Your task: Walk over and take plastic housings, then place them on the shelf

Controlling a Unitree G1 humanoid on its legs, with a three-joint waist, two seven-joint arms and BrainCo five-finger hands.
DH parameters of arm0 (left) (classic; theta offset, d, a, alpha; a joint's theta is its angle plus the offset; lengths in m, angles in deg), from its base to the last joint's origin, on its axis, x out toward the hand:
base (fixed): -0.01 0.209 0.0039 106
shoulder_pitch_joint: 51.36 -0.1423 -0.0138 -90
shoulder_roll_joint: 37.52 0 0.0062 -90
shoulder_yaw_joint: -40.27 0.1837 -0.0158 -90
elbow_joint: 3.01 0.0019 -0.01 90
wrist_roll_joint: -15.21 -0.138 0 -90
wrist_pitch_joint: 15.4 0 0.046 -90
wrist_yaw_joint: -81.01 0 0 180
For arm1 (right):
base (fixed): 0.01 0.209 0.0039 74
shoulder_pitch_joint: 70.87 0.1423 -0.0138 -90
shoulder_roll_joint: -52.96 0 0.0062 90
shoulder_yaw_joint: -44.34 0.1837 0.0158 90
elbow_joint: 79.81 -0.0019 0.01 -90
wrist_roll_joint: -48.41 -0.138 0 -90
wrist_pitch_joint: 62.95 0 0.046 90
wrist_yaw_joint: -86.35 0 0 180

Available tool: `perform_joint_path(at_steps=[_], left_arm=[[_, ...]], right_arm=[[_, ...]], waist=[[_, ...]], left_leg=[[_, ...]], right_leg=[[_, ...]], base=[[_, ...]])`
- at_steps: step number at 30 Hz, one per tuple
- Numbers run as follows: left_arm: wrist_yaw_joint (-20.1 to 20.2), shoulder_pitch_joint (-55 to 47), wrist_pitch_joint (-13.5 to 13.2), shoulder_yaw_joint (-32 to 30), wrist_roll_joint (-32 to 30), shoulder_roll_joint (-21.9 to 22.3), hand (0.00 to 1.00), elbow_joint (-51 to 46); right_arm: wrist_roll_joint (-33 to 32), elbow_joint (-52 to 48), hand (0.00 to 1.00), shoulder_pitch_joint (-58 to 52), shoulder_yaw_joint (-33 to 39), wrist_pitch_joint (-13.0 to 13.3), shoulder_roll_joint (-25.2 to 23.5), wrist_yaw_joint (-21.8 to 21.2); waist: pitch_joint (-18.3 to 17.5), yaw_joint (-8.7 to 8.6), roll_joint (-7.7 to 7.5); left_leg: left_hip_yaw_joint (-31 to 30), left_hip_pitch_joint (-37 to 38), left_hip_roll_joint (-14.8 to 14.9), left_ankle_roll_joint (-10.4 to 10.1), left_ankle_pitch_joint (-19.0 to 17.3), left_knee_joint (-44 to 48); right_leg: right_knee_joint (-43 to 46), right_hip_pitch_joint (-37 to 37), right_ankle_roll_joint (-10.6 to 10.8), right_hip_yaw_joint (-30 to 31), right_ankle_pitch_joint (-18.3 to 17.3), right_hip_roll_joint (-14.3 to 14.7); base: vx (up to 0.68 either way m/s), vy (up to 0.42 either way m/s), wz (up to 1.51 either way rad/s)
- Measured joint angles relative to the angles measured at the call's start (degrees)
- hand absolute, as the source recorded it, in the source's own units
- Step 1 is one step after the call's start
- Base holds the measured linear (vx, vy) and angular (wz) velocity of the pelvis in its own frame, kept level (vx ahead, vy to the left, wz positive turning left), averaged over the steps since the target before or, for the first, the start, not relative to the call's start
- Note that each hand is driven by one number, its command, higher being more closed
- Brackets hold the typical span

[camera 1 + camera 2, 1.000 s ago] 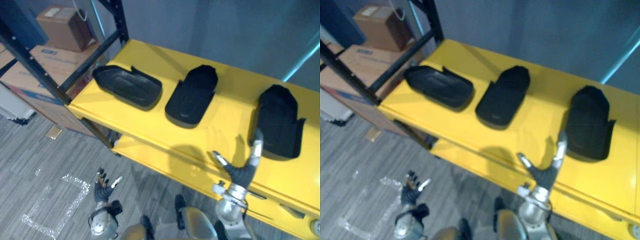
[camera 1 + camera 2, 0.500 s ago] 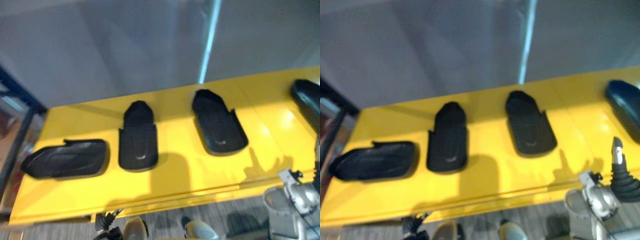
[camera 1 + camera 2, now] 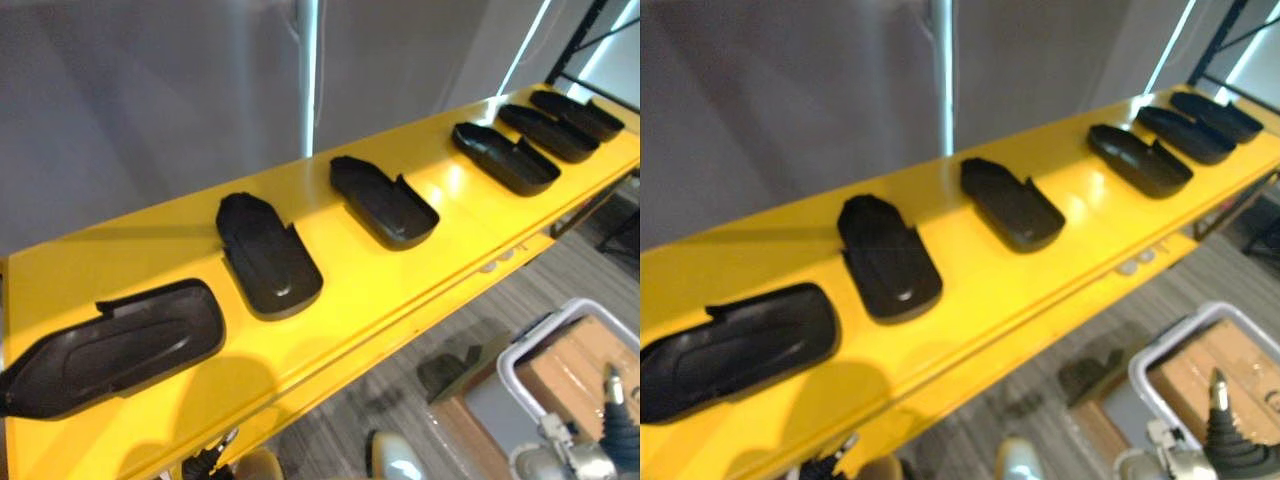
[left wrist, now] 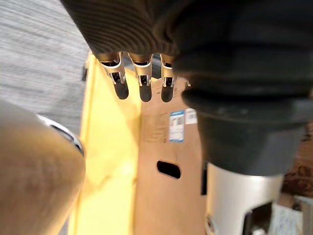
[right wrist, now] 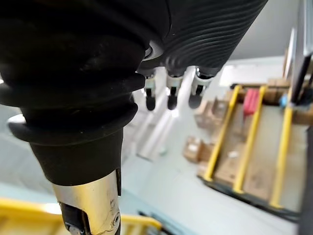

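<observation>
Down at the lower left, the left robot hand [image 4: 141,81] is seen hanging under the front edge of the yellow shelf [image 3: 420,270]. Its fingers are kept straight and loose, so it's open and nothing is held. Past those fingers a labelled cardboard box [image 4: 166,161] with a slot handle can be made out.

Up on the shelf, six black plastic housings [image 3: 1010,205] are laid out in a row, only the last two touching. From the left:
- The first housing [image 3: 110,345] is laid almost along the front edge.
- The second housing [image 3: 268,258] and third housing [image 3: 385,200] are angled toward the back wall.
- The fourth housing [image 3: 505,158], fifth housing [image 3: 548,132] and sixth housing [image 3: 578,113] are bunched closer together at the far right end.

Lower right, the right robot hand [image 3: 1222,440] is found near a white-framed box [image 3: 580,365] on the grey floor. Its fingers are stretched out straight too, with nothing gripped.
</observation>
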Motion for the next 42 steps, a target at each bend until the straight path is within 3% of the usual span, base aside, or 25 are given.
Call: perform_joint_path(at_steps=[3, 5, 10, 14, 16, 21, 25, 27, 29, 32, 35, 37, 38, 40, 42], left_arm=[[0.0, 0.9, 2.6, -2.2, 1.0, -0.1, 0.00, 0.5], [-0.3, 1.6, 3.2, -2.6, 1.1, 0.5, 0.00, 1.3], [-1.4, 1.6, 2.5, -2.9, 1.7, 1.6, 0.00, 2.9], [-2.1, 1.7, 2.3, -3.7, 1.7, 1.8, 0.00, 2.1], [-2.1, 1.8, 3.1, -4.0, 0.0, 1.7, 0.00, 1.5], [-0.6, 2.0, 6.8, -3.6, -2.7, 0.3, 0.00, 1.4], [2.1, 0.5, 12.2, -3.4, -4.0, -2.8, 0.00, 3.1], [3.9, -0.4, 14.6, -3.3, -4.7, -4.8, 0.00, 5.4], [5.8, -1.4, 16.7, -3.4, -6.2, -5.2, 0.00, 7.5], [6.7, -1.7, 17.5, -3.5, -7.7, -5.7, 0.00, 8.2], [7.2, -1.7, 18.1, -3.6, -8.5, -5.7, 0.00, 9.1], [7.4, -1.7, 18.3, -3.9, -8.7, -5.6, 0.00, 9.7], [7.5, -1.7, 18.3, -4.0, -8.8, -5.6, 0.00, 9.7], [7.6, -1.7, 18.3, -4.7, -10.4, -5.8, 0.00, 10.2], [7.7, -1.7, 18.3, -5.5, -10.7, -5.6, 0.00, 10.3]], right_arm=[[-4.3, 9.3, 0.00, 3.0, -1.0, -1.4, -0.2, -0.9], [-6.1, 14.1, 0.00, 5.9, -0.8, -1.6, 0.1, -1.9], [-7.5, 22.9, 0.00, 8.2, -1.0, -3.4, -0.5, -9.5], [-9.6, 25.0, 0.00, 8.3, -1.0, -3.8, -0.5, -13.6], [-9.6, 24.0, 0.00, 8.7, -1.6, -3.8, -0.6, -12.4], [-8.7, 13.3, 0.00, 8.1, 0.2, -3.5, -0.8, -3.3], [-2.7, 2.4, 0.00, 9.1, 2.9, -1.6, 0.3, -2.7], [-1.7, -3.3, 0.00, 11.0, 3.8, 0.5, 2.9, -5.5], [-1.9, -10.1, 0.00, 15.4, 4.3, 1.3, 7.5, -10.4], [-3.4, -14.2, 0.00, 23.5, 3.9, 1.8, 16.4, -18.1], [-12.8, -14.2, 0.00, 35.0, -1.0, 2.5, 23.8, -31.4], [-20.5, -13.6, 0.00, 42.0, -8.7, 2.0, 29.2, -46.1], [-21.9, -13.4, 0.00, 43.5, -11.0, 1.5, 30.4, -49.4], [-27.4, -11.3, 0.00, 50.6, -20.7, -1.2, 33.4, -61.8], [-29.3, -8.5, 0.00, 55.2, -26.2, -3.1, 33.9, -68.4]], waist=[[-1.2, 1.38, -0.87], [-1.1, 1.52, -0.07], [-1.8, 2.57, 1.12], [-1.1, 2.78, 0.91], [-0.9, 2.75, 0.69], [-0.8, 2.41, 0.13], [-1.9, 2.29, -1.44], [-2.2, 1.52, -2.41], [-2.4, 1.10, -2.96], [-2.5, 1.09, -3.07], [-2.9, 1.12, -2.77], [-3.4, 1.10, -2.17], [-3.4, 1.19, -2.17], [-3.5, 1.67, -2.31], [-3.5, 2.91, -2.47]], left_leg=[[-0.8, -2.0, 0.2, -1.9, 3.3, -2.1], [-1.0, -1.8, 0.5, -2.8, 5.6, -4.9], [-2.6, 1.1, 0.4, -4.8, 12.3, -14.5], [-3.5, 1.0, 0.6, -4.9, 13.7, -15.5], [-1.5, 1.1, 0.2, -4.1, 14.1, -16.2], [-1.2, 4.9, -4.3, -2.3, 16.3, -22.1], [0.0, 8.5, -6.1, -2.0, 18.5, -27.6], [-0.2, 8.7, -6.6, -1.7, 19.0, -28.3], [-0.4, 9.0, -6.9, -1.7, 19.0, -28.4], [-1.6, 8.8, -6.9, -1.4, 19.3, -28.4], [-1.9, 8.7, -6.3, -1.4, 19.7, -28.5], [-3.1, 8.1, -5.9, -1.2, 20.2, -28.5], [-3.3, 8.1, -5.9, -1.1, 20.4, -28.5], [-4.9, 8.0, -5.4, -1.1, 20.9, -28.5], [-5.9, 7.9, -5.4, -1.3, 21.0, -28.5]], right_leg=[[-10.2, 3.2, 1.9, -4.2, -1.6, -0.2], [-13.1, 3.8, 1.4, -5.6, -0.6, 0.4], [-17.5, 6.2, 0.6, -8.8, 1.1, 1.6], [-18.4, 7.8, 0.4, -12.1, 1.1, 1.7], [-18.1, 7.9, 0.3, -12.8, 0.9, 0.6], [-17.7, 9.9, 1.5, -13.7, 0.4, -3.3], [-19.2, 11.1, 2.6, -13.2, 0.9, -4.1], [-20.0, 11.4, 3.1, -13.2, 1.4, -4.3], [-21.2, 12.0, 3.2, -13.2, 2.2, -4.4], [-21.5, 12.1, 2.5, -13.3, 3.2, -3.9], [-21.7, 12.1, 2.0, -13.2, 4.3, -3.3], [-22.2, 12.3, 1.2, -13.6, 5.6, -2.6], [-22.3, 12.4, 1.1, -13.6, 5.7, -2.5], [-22.5, 13.2, 0.9, -13.8, 5.9, -2.2], [-22.7, 13.6, 0.8, -14.0, 5.8, -2.0]], base=[[0.00, -0.178, 0.17], [0.03, -0.175, 0.18], [0.04, -0.110, 0.27], [0.00, -0.036, 0.37], [-0.05, 0.028, 0.20], [-0.01, 0.096, 0.18], [0.03, 0.060, -0.07], [0.05, 0.038, 0.03], [0.04, 0.037, 0.01], [-0.01, 0.020, 0.09], [-0.05, 0.012, 0.04], [-0.08, 0.014, 0.17], [-0.08, 0.015, 0.20], [-0.09, 0.007, 0.25], [-0.12, 0.003, 0.23]])
